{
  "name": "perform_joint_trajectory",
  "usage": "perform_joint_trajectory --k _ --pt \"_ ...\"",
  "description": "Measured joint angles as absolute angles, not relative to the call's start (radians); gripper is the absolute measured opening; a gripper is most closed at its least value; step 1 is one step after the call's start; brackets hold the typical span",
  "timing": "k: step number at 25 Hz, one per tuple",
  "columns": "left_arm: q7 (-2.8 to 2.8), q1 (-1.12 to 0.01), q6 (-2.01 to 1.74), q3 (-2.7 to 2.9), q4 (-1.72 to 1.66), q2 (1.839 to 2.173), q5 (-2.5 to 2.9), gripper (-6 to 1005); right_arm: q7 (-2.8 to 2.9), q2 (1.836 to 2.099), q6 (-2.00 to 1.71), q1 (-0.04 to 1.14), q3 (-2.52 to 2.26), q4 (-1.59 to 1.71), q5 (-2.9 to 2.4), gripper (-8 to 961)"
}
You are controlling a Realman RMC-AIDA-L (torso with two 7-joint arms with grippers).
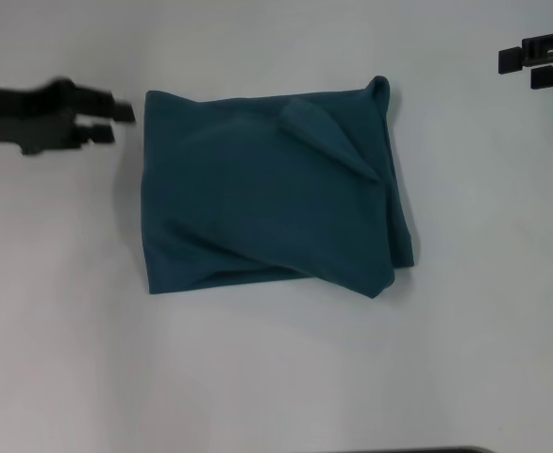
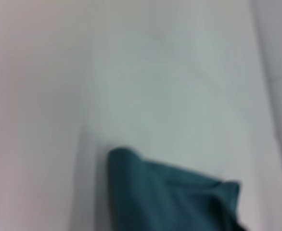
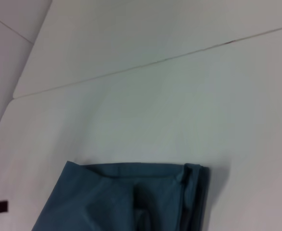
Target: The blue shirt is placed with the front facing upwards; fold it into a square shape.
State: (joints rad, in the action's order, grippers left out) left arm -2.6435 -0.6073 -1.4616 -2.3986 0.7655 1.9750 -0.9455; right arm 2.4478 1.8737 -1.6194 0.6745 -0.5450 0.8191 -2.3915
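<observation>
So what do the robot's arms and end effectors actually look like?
Both are black and blocky. The left end effector ends a thick dark arm and splits into two stubby, squared prongs. The right end effector looks like stacked rectangular black blocks with notched edges. No cables, labels or markings can be made out on either.

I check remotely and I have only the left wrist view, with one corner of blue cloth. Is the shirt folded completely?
Observer: In the head view the blue shirt lies as a roughly rectangular bundle, plain side up, no letters showing.
Operator: Is any gripper holding it?
Observer: No. The left gripper hovers just off the shirt's left edge with its fingers apart.
Operator: And the right arm?
Observer: The right gripper is far off at the table's back right corner, clear of the cloth.
Operator: Are the edges tidy?
Observer: Not fully; a loose flap sticks up near the far right corner.
</observation>
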Motion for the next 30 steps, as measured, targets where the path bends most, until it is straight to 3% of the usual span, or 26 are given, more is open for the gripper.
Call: perform_joint_trajectory --k 6,10,18,24,30 --pt "-2.576 -0.544 -1.601 -2.488 0.869 2.016 -1.038 619 2.383 1.885 -1.617 0.69 -0.54 0.819 -2.384 715" --pt "-2.52 -0.497 -1.673 -2.508 0.863 2.039 -1.103 695 2.325 1.901 -1.612 0.707 -0.558 0.819 -2.349 714" --pt "-2.526 -0.429 -1.733 -2.529 0.861 2.076 -1.115 846 2.338 1.967 -1.532 0.781 -0.736 0.812 -2.35 712" --pt "-2.526 -0.42 -1.742 -2.63 0.861 2.073 -1.123 929 2.373 2.007 -1.478 0.85 -0.874 0.766 -2.35 711" --pt "-2.526 -0.418 -1.743 -2.707 0.861 2.067 -1.123 926 2.502 2.012 -1.476 0.856 -0.958 0.757 -2.37 709"
